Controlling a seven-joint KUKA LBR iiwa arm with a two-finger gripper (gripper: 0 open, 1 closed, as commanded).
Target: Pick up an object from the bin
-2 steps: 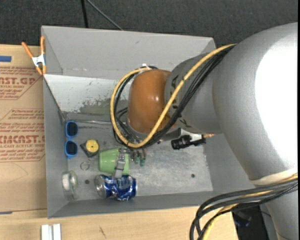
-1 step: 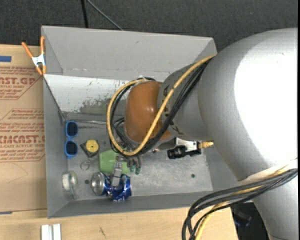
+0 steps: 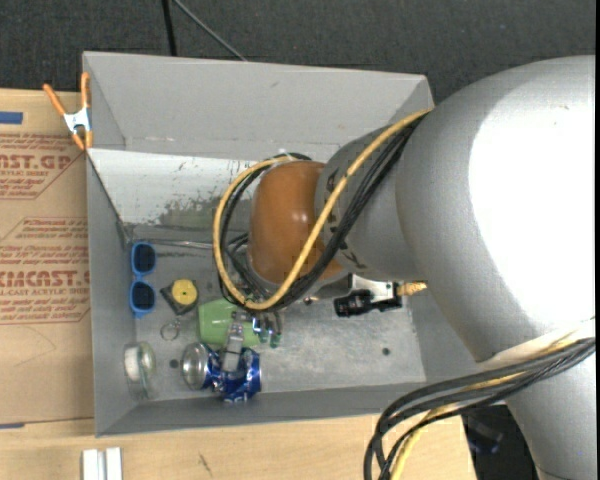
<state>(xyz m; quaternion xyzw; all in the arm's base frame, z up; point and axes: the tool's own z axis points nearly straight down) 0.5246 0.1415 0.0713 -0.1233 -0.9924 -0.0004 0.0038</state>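
Looking down from above, I see the gripper (image 3: 243, 334) low in the lower left of the bin (image 3: 260, 98), between a green cup (image 3: 214, 318) and a crumpled blue wrapper (image 3: 232, 376); whether it is open or closed I cannot tell, and I judge nothing lifted yet.

This looks like a robotics lab or test cell. A large silver industrial arm (image 3: 500, 218), with yellow and black cables (image 3: 223, 223) looped round its wrist, reaches from the right into a scuffed grey metal bin (image 3: 260, 98) holding odds and ends such as a yellow disc (image 3: 183, 293). Dark floor (image 3: 380, 18) lies beyond.
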